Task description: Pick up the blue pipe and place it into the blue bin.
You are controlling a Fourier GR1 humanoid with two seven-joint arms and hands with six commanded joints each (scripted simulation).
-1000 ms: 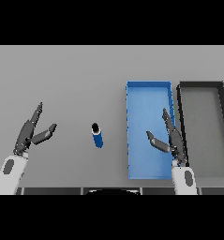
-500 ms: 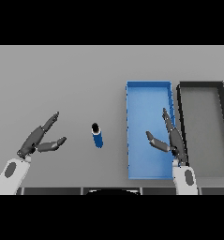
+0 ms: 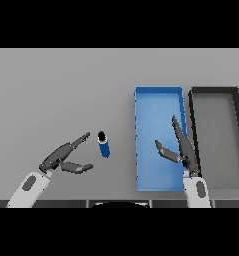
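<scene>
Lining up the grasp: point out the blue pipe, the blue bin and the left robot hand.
blue pipe [image 3: 104, 147]: head view, middle of its body.
blue bin [image 3: 156, 111]: head view, bare floor near the far end.
left robot hand [image 3: 59, 157]: head view, on the palm.

pipe to bin: bare counter [image 3: 66, 90] between blue pipe [image 3: 104, 145] and blue bin [image 3: 158, 91]
bin interior: right hand [image 3: 183, 150] hovers over it
beside bin: black bin [image 3: 216, 91]

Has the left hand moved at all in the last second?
Yes. The left hand has swung right, toward the blue pipe, which lies where it was.
</scene>
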